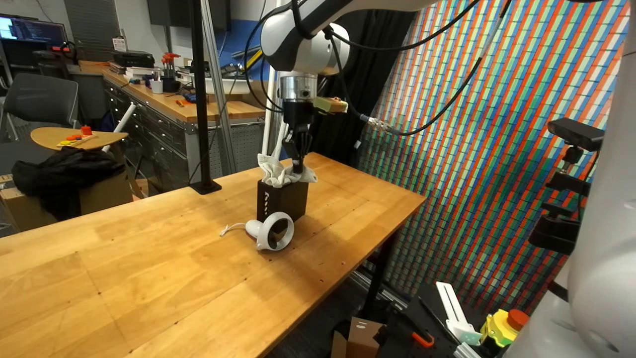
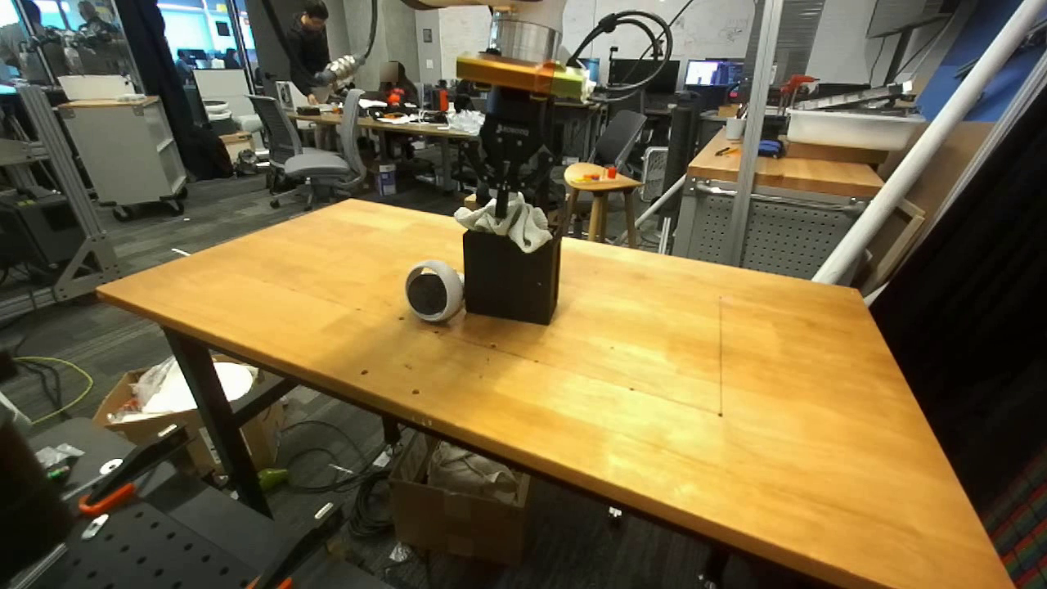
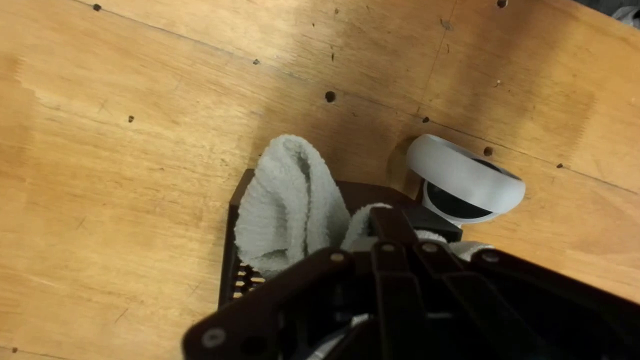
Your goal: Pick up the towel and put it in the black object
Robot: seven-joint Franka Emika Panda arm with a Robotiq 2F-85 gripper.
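Note:
The white towel (image 3: 290,210) is bunched in the mouth of the upright black box (image 2: 511,282). Its folds stand above the rim and partly hang over it, in both exterior views (image 1: 278,174) (image 2: 523,225). In the wrist view, part of the box (image 3: 360,195) shows around the cloth, with a perforated inside at its left. My gripper (image 3: 397,225) points down over the box, its fingers together. Its tip (image 1: 298,166) is sunk into the towel near rim height. Whether cloth is pinched between the fingertips is hidden. The lower part of the towel is hidden inside the box.
A white ring-shaped controller (image 1: 271,231) with a strap lies right beside the box and also shows in the wrist view (image 3: 467,177). Both stand on the wooden table (image 2: 654,368). A black post (image 1: 201,124) is fixed at a table edge.

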